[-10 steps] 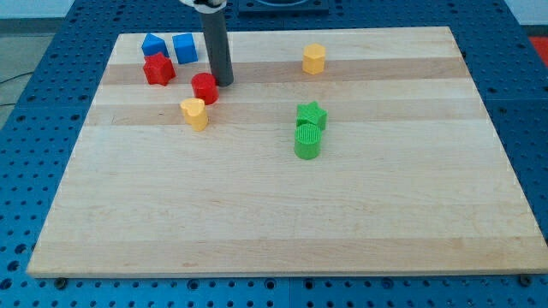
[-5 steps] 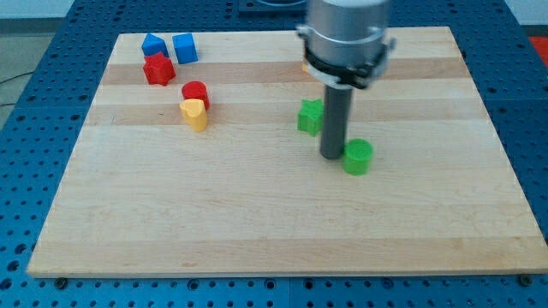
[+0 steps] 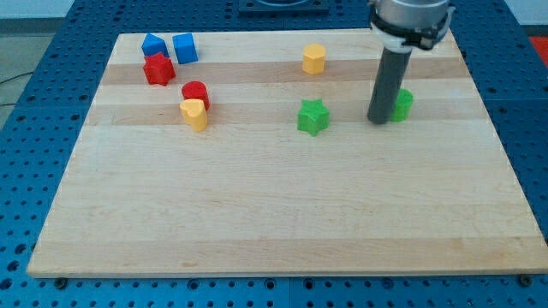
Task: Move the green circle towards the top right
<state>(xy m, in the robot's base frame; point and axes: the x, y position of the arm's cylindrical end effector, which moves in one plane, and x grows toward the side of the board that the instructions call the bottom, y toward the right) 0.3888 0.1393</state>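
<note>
My tip (image 3: 378, 121) rests on the board (image 3: 274, 214) right against the left side of the green circle (image 3: 401, 104); it is a plain rod with nothing to open or close, and it holds nothing, only touches that block. The circle sits in the board's right half, above mid-height, well apart from the top right corner.

The rod covers the circle's left part, so only its right side shows. The arm's grey collar is cut off by the view's top.

A green star (image 3: 313, 116) lies to the tip's left, clear of it. A yellow block (image 3: 314, 59), shape hard to tell, sits nearer the top. At upper left are a blue triangle-like block (image 3: 153, 44) just beside a blue cube (image 3: 185, 48), a red star (image 3: 158, 69) touching below them, and a red cylinder (image 3: 195, 93) touching a yellow block (image 3: 194, 114).

The board is pale wood on a blue perforated table (image 3: 26, 171)
</note>
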